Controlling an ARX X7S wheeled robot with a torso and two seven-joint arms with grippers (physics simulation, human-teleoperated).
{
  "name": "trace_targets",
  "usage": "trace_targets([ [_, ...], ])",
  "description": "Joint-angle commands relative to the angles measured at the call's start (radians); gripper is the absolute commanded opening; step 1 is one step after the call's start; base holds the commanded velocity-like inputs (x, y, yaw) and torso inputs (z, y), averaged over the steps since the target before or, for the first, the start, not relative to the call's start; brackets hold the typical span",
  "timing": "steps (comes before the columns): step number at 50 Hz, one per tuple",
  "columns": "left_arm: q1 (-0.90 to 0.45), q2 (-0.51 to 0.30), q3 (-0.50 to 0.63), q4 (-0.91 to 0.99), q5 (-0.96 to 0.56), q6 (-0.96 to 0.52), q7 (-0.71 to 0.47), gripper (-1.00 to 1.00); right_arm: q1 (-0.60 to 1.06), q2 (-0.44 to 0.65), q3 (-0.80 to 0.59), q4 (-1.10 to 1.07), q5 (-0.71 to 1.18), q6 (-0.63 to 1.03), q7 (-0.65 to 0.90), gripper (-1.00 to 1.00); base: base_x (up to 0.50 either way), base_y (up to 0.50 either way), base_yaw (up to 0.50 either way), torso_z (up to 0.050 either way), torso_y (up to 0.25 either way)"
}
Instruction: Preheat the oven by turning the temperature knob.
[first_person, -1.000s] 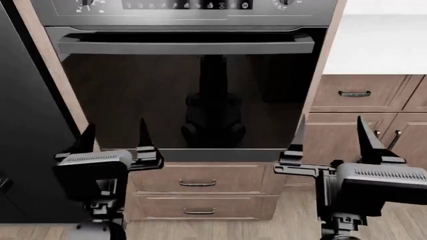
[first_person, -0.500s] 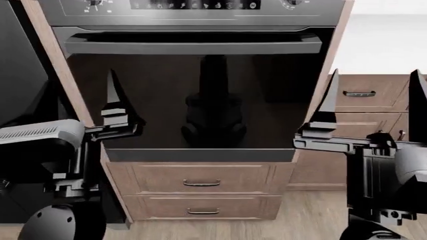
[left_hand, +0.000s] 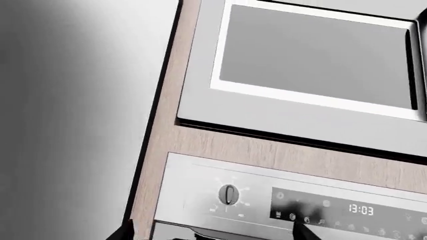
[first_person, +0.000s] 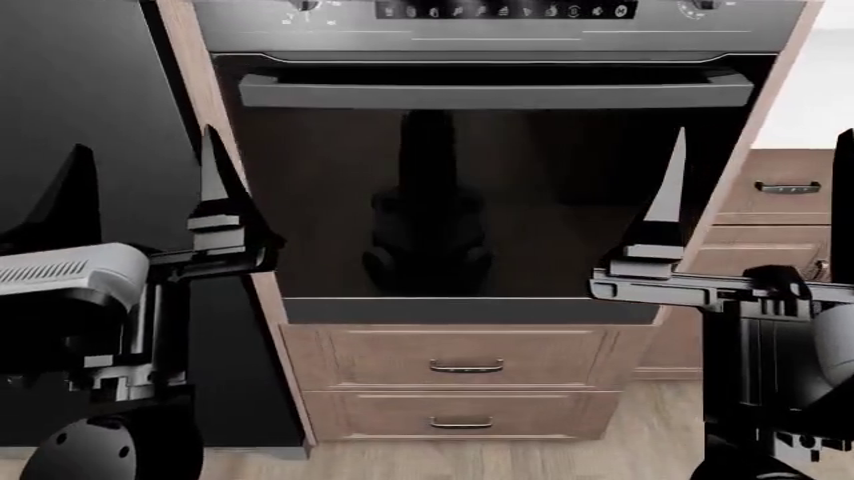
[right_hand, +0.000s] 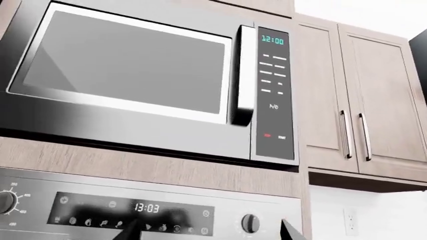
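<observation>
The oven (first_person: 481, 200) fills the head view, with a dark glass door, a bar handle (first_person: 494, 95) and a control panel along the top edge. On the panel's left end is the temperature knob (left_hand: 229, 194), also at the top edge of the head view (first_person: 304, 5) and at the edge of the right wrist view (right_hand: 5, 201). A second knob (right_hand: 250, 223) sits right of the clock panel (right_hand: 133, 212). My left gripper (first_person: 148, 140) is open and empty in front of the oven's left edge, well below the panel. My right gripper (first_person: 762, 135) is open and empty by the oven's right edge.
A microwave (right_hand: 127, 70) is built in above the oven. A black fridge (first_person: 80, 80) stands at the left. Two wooden drawers (first_person: 467, 365) lie under the oven. At the right are wall cabinets (right_hand: 360, 100), a white counter (first_person: 827, 90) and a lower drawer (first_person: 787, 187).
Both grippers have risen from the lower part of the oven door to higher up on it. The oven has slid to the right in the head view, and more of the black fridge shows.
</observation>
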Motion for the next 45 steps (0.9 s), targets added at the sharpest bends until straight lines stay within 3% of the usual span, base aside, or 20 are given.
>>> trace_targets([
  [1,0.007,-0.012,0.007,0.006,-0.005,0.008,-0.008,1.00,-0.001,0.008,-0.010,-0.011,0.003,0.004,0.011,1.00,0.00,0.45,0.00,0.000,0.000],
  [13,0.013,-0.021,0.022,0.008,-0.009,0.021,-0.011,1.00,-0.002,0.019,-0.011,-0.009,0.010,0.006,0.020,1.00,0.00,0.23,0.00,0.000,0.000],
  [18,0.029,-0.032,0.021,0.011,-0.076,0.022,0.024,1.00,-0.001,0.020,-0.010,-0.006,0.018,0.006,0.024,1.00,0.00,0.00,0.00,0.005,0.000],
  [41,0.039,-0.069,0.004,0.052,-0.142,-0.010,0.012,1.00,0.000,0.036,-0.023,-0.006,0.023,0.022,0.042,1.00,0.00,0.00,0.00,0.049,0.000],
  [45,0.016,-0.073,0.008,0.045,-0.116,-0.048,-0.033,1.00,0.004,0.040,-0.038,-0.003,0.013,0.030,0.045,1.00,0.00,0.00,0.00,0.044,0.000],
])
